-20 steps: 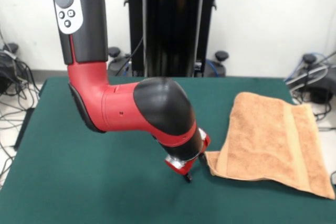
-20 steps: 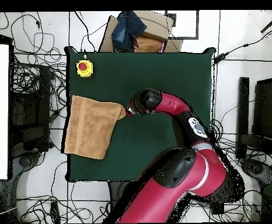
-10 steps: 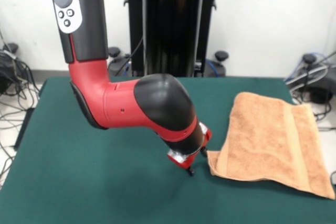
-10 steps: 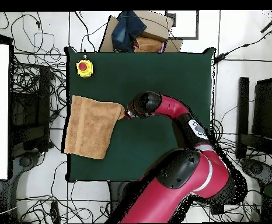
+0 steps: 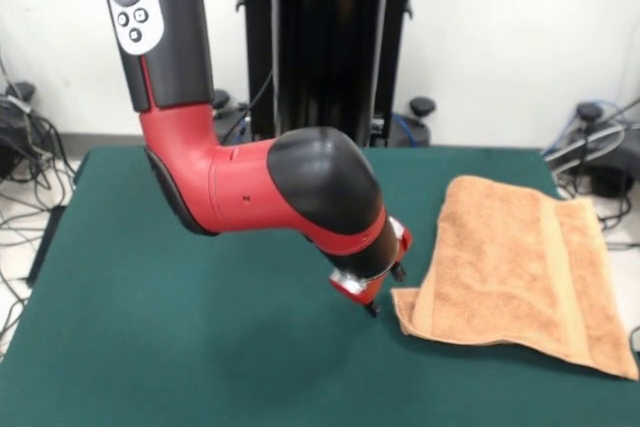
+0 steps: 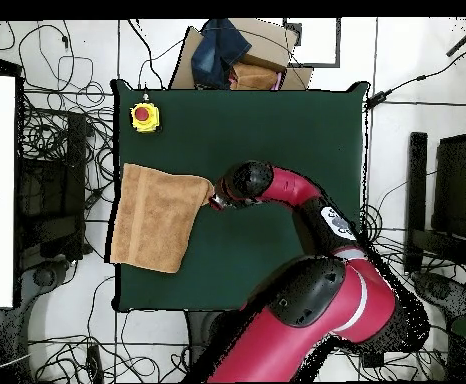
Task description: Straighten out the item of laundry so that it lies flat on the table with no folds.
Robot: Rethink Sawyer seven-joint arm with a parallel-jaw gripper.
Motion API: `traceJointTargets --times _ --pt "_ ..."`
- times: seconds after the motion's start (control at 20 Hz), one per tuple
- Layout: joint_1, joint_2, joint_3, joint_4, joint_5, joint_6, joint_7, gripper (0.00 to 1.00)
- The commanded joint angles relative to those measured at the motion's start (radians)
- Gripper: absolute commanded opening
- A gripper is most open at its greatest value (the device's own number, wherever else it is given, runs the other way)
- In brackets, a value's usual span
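Front view: the towel [image 5: 515,272] is seen at about 3 o'clock on the green table [image 5: 180,347], still folded over. The pincer [image 5: 378,299] is held low, just beside the towel's corner at 9 o'clock. It is open, and nothing seems to be held. The top layer's corner should be pinched alone, then pulled slowly sideways so the fold is opened.

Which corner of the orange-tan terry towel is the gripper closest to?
The corner of the orange-tan terry-cloth towel that points toward the green table's middle, at the front view's lower left of the cloth. The gripper hangs just beside it; the other corners lie near the table's edge.
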Motion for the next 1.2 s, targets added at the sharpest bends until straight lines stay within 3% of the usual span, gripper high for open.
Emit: traceJointTargets --times 0.05,0.15,0.3,0.65,0.8,0.95,1.2 --pt "-0.005 -0.032 0.003 0.080 -0.034 0.094 -0.035 1.00" --pt "-0.010 -0.101 0.000 0.135 -0.026 0.118 -0.017 1.00" --pt "-0.015 -0.133 0.008 0.166 -0.015 0.131 -0.009 1.00" --pt "-0.018 -0.046 0.035 0.097 0.000 0.060 0.001 1.00" --pt "-0.010 -0.020 0.036 0.082 -0.009 -0.066 0.062 1.00" --pt "0.039 -0.017 -0.056 0.065 -0.046 -0.185 0.216 1.00" --pt "0.086 -0.071 -0.121 0.120 -0.003 -0.200 0.333 1.00"
